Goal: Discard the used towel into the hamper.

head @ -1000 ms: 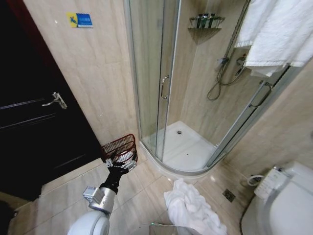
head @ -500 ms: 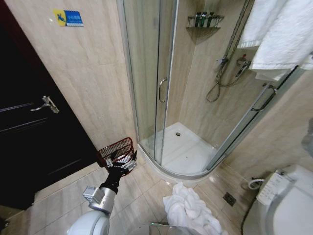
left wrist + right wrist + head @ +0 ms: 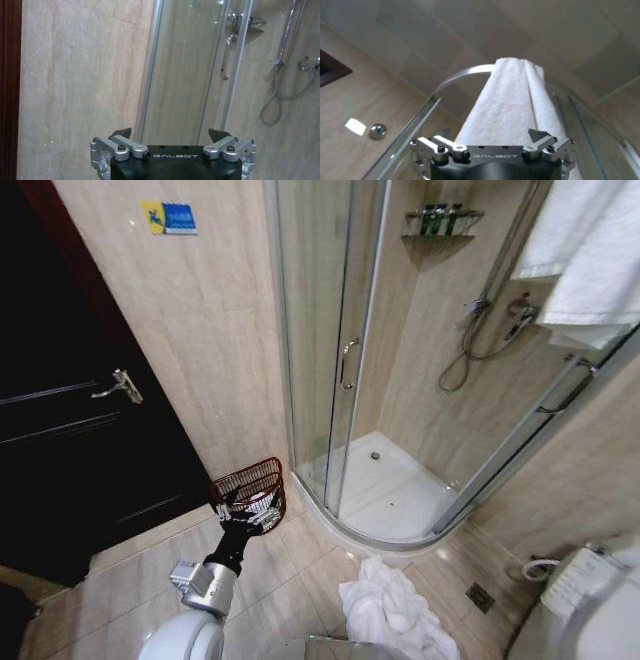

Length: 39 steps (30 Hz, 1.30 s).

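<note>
The left gripper (image 3: pixel 243 511) is held open and empty well above the hamper (image 3: pixel 250 483). The right gripper (image 3: pixel 490 139) is open too, raised near a hanging towel (image 3: pixel 512 108). The used towel (image 3: pixel 395 612) is seen on the floor, well off to the right, so nothing has been dropped in yet.

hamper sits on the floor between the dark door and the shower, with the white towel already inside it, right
Not quite. The hamper does sit between the dark door and the shower, but the head view shows the white towel lying on the floor tiles, not inside it.
</note>
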Tool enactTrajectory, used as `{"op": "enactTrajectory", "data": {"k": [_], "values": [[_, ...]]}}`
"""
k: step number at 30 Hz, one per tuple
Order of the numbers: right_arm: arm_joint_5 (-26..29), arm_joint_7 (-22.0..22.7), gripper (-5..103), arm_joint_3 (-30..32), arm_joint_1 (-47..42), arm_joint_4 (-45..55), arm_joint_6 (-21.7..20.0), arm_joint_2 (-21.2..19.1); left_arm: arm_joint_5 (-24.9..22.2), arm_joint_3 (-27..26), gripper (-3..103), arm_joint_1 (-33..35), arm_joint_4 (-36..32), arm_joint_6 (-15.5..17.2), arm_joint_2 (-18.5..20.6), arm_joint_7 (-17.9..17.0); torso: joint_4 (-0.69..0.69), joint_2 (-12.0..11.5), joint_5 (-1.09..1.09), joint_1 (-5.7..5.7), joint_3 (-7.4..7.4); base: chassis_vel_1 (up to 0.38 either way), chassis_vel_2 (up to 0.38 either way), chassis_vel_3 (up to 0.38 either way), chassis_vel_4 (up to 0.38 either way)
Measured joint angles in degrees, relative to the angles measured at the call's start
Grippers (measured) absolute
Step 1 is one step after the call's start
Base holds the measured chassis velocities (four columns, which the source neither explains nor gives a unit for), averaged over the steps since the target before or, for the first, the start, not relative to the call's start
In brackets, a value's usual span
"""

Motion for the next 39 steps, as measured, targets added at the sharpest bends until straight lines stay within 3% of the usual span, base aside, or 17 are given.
{"op": "enactTrajectory", "data": {"k": [11,20,25,30,39], "values": [[3.24,-0.06,100,-8.52,18.70,-8.16,-5.64,-2.52,0.00,0.00,100,0.00,0.00,0.00,0.00,0.00,-0.02,0.00,0.01,-0.01,-0.01,0.000,0.000,0.000,0.000],[3.49,0.44,100,-19.77,33.80,-13.66,-9.99,-0.26,0.00,0.00,100,0.00,0.00,0.00,0.00,0.00,-0.01,-0.01,0.00,-0.01,-0.01,0.000,0.000,0.000,0.000],[-1.44,3.96,100,-27.54,46.19,-18.65,-13.54,3.58,0.00,0.00,100,-0.01,0.00,0.00,0.00,0.00,-0.01,-0.01,-0.01,-0.01,-0.01,0.000,0.000,0.000,0.000],[-7.90,6.82,100,-32.24,51.49,-20.91,-16.21,6.05,0.00,0.00,100,0.00,0.00,0.00,0.00,0.00,0.00,-0.01,-0.01,0.00,-0.01,0.000,0.000,0.000,0.000],[-21.00,6.69,100,-35.59,56.63,-25.50,-17.76,7.26,0.00,0.00,100,0.00,0.00,0.00,0.00,0.00,-0.01,-0.01,0.01,-0.01,-0.01,0.000,0.000,0.000,0.000]]}}
